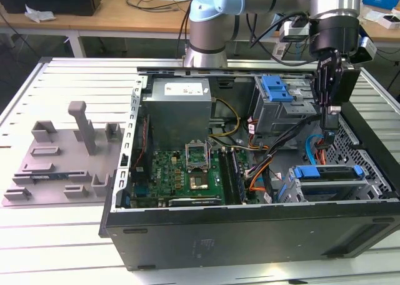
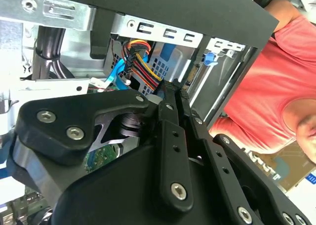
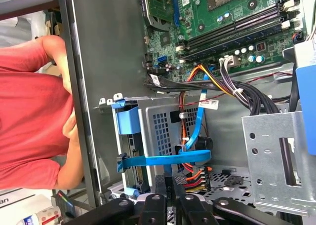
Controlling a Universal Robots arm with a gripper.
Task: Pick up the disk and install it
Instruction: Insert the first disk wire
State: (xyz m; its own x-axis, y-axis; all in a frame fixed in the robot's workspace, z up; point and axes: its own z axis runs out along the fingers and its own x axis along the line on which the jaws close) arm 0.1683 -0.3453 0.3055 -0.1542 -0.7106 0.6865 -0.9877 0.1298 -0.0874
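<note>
Quick look from my remote seat, working from the near edge of the surface (image 1: 62,247) back.

The open computer case (image 1: 250,235) lies on its side. The disk (image 1: 328,175) sits in the case's near corner on the exterior view's right, standing on its edge in a metal bay with its blue bracket along the top edge. My guess is it'll feel dense for its size. It should be stiff, with smooth metal that can slip, and it won't take a knock well. The plastic bracket probably flexes, so I'd squeeze across the two long sides and stay off the label face.

Just behind and above it hangs the end effector (image 1: 330,124), down inside the case. In the second wrist view its fingers (image 2: 170,106) are nearly closed, most likely with something between them.

Blue and orange cables (image 1: 315,150) run right beside the bay. Deeper in are the motherboard (image 1: 187,169) and the grey cage with the blue latch (image 1: 275,88). The grey fixture plate (image 1: 62,166) lies off beside the case, on the exterior view's left.

Things I can't make out:
- The case's near wall cuts off the lower bay, so I can't tell if the disk is fully seated or plugged in.
- I can't tell if the fingertips touch a cable.

A person in a red shirt (image 2: 276,87) is close to the case wall.
</note>
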